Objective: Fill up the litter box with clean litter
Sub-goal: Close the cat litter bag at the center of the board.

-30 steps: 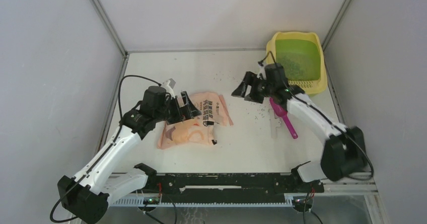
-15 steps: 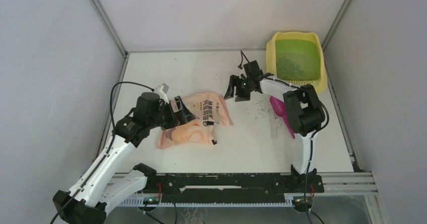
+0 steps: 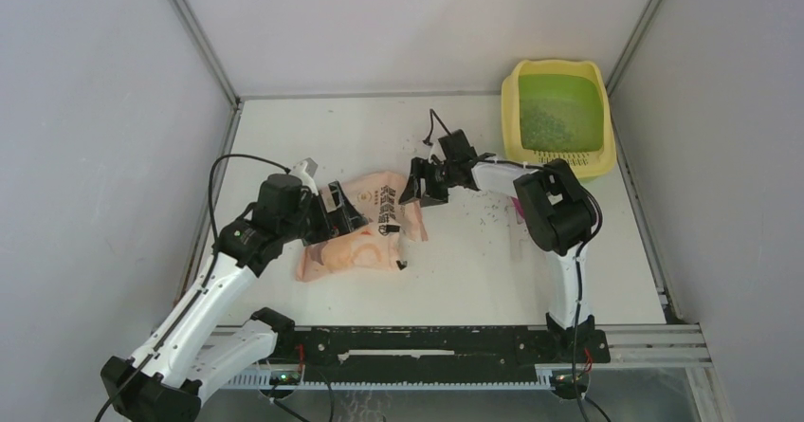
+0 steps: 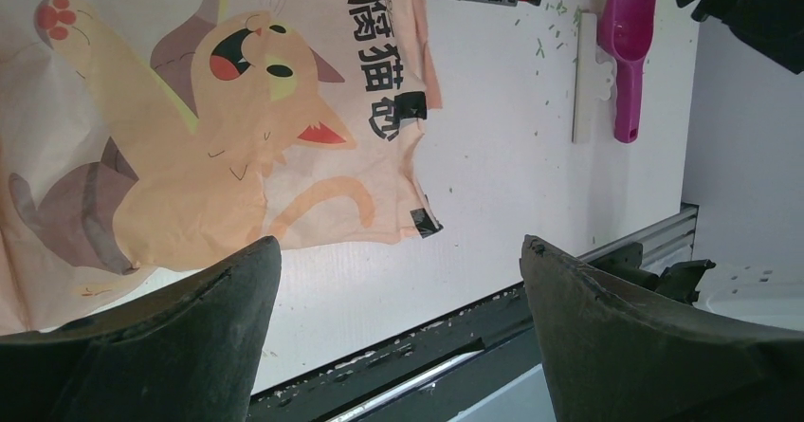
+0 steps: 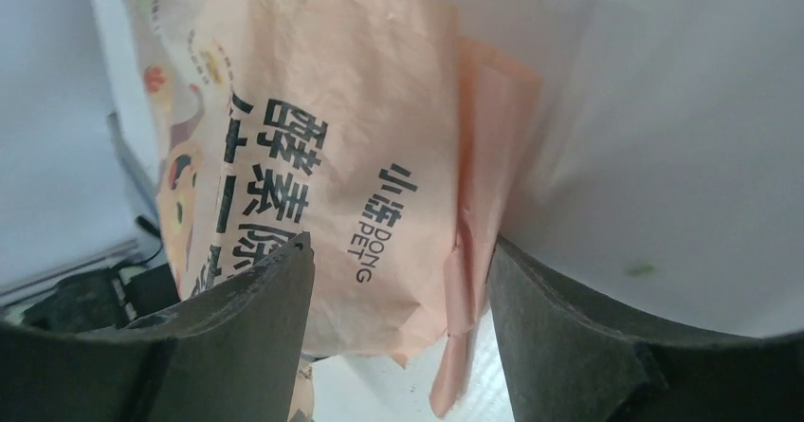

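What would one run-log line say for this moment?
left end effector: open, over bag | right end effector: open, straddling bag edge | litter box: some litter inside | scoop: on table

White table boxed in by plain grey panels under soft, even light.

The white tabletop [image 3: 313, 137] runs back to a pale grey back wall [image 3: 408, 24], and matching panels close the sides as a left wall [image 3: 95, 156] and a right wall [image 3: 721, 156]. Slanting aluminium posts mark the rear corners, the left post [image 3: 194, 33] and the right post [image 3: 645, 28], with thin metal strips edging the table where it meets the panels. A black rail [image 3: 427, 341] lies along the near edge, with a white slotted cable duct [image 3: 379, 376] just below it. Shadows on the tabletop are faint and blurred.
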Controlling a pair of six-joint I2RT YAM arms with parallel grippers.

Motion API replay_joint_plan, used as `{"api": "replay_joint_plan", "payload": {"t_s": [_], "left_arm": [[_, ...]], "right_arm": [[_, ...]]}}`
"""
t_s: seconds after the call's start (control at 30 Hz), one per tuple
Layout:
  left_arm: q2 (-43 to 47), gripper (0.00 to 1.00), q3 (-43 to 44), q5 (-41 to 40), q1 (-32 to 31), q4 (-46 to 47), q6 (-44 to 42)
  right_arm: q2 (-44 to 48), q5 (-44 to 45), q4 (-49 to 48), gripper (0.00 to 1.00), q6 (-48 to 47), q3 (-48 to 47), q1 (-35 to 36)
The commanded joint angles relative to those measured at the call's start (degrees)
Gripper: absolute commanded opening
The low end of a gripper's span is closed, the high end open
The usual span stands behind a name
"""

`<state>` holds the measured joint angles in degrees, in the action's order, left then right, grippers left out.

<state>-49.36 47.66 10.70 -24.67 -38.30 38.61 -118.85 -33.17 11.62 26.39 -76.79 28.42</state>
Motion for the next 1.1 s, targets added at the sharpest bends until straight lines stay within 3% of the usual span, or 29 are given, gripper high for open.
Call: {"api": "replay_joint_plan", "payload": {"t_s": [0.0, 0.13, 0.27, 0.4, 0.6, 0.7, 0.97, 1.07], "left_arm": [[0.14, 1.00, -0.28, -0.34, 0.43, 0.74, -0.47], [0.32, 1.00, -0.40, -0.47, 0.50, 0.74, -0.46], [0.40, 1.00, -0.33, -0.45, 0.49, 0.50, -0.47], [0.69, 1.00, -0.29, -0.44, 0.58, 0.35, -0.55], [1.52, 1.00, -0.12, -0.61, 1.00, -0.31, -0.82], [1.93, 1.00, 0.63, -0.63, 1.31, -0.73, -0.82], [3.75, 1.00, 4.71, -0.31, 2.28, -2.35, -0.83], [5.03, 1.00, 5.22, 0.12, 2.55, -2.35, -0.64]], "right_arm": [[-3.04, -8.70, -9.14, 0.74, 4.86, 3.37, 1.43], [-3.57, -13.26, -17.61, 0.65, 8.68, 6.42, 1.35], [-2.11, -15.09, -23.15, 0.43, 12.06, 7.93, 0.78], [0.60, -16.10, -28.54, 0.31, 15.79, 8.51, 0.41], [9.03, -15.25, -28.63, 0.02, 17.63, 8.27, -0.37], [13.93, -13.81, -19.86, 0.00, 14.87, 4.39, -1.13], [16.88, -8.87, 20.00, 0.00, -0.24, -22.92, -0.70], [16.29, -7.37, 28.83, 0.00, -3.01, -31.23, -0.54]]}}
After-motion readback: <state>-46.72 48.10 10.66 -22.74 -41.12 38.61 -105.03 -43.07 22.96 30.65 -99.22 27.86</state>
